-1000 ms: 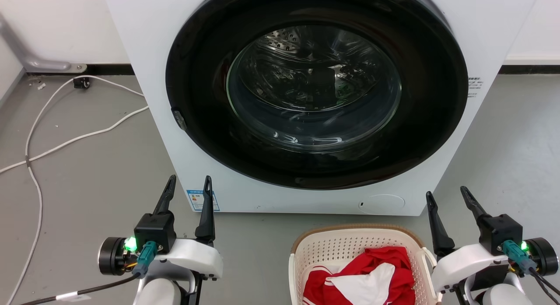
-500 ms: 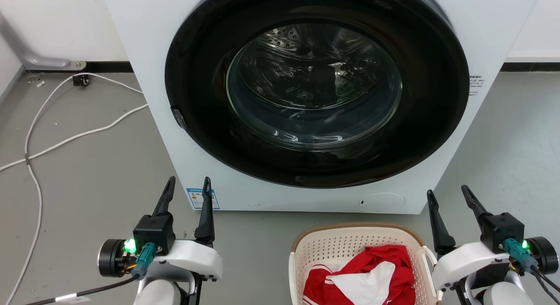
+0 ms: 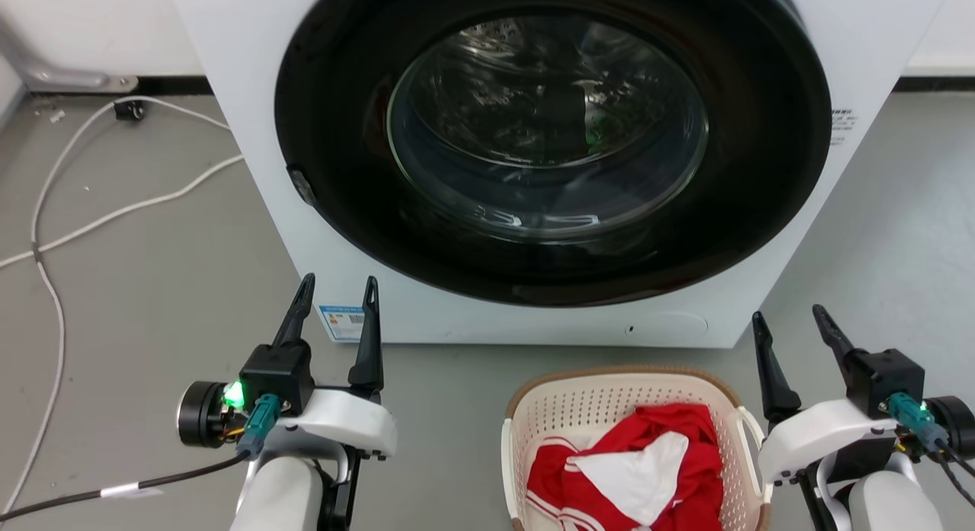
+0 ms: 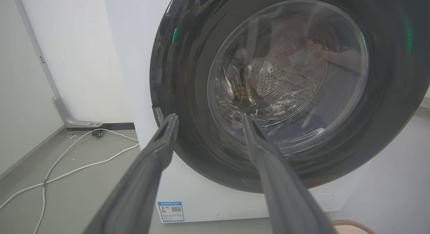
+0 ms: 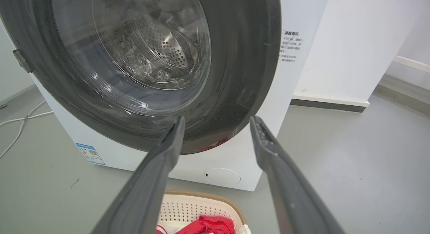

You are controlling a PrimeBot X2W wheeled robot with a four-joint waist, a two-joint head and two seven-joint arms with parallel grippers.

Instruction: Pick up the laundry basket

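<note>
Left gripper [image 3: 339, 279]: fingers apart, empty, held above the floor [image 3: 152, 302] at the washer's [image 3: 251, 97] lower left corner.
Right gripper [image 3: 787, 312]: fingers apart, empty, well above and to the right of the laundry basket's [image 3: 586, 413] right loop handle, not touching it.

Change: the whole head view has shifted. The washer now reads larger and higher, and more of the basket shows, so the camera has dipped and the objects have not moved. Finger spread is unchanged.

Judgement: still in approach, with no grasp begun.

The basket stands on grey floor before the washer's front right and holds a red and white garment [image 3: 647, 470]. A white cable [image 3: 129, 206] trails at the left, and a pale wall [image 3: 76, 20] is behind.
</note>
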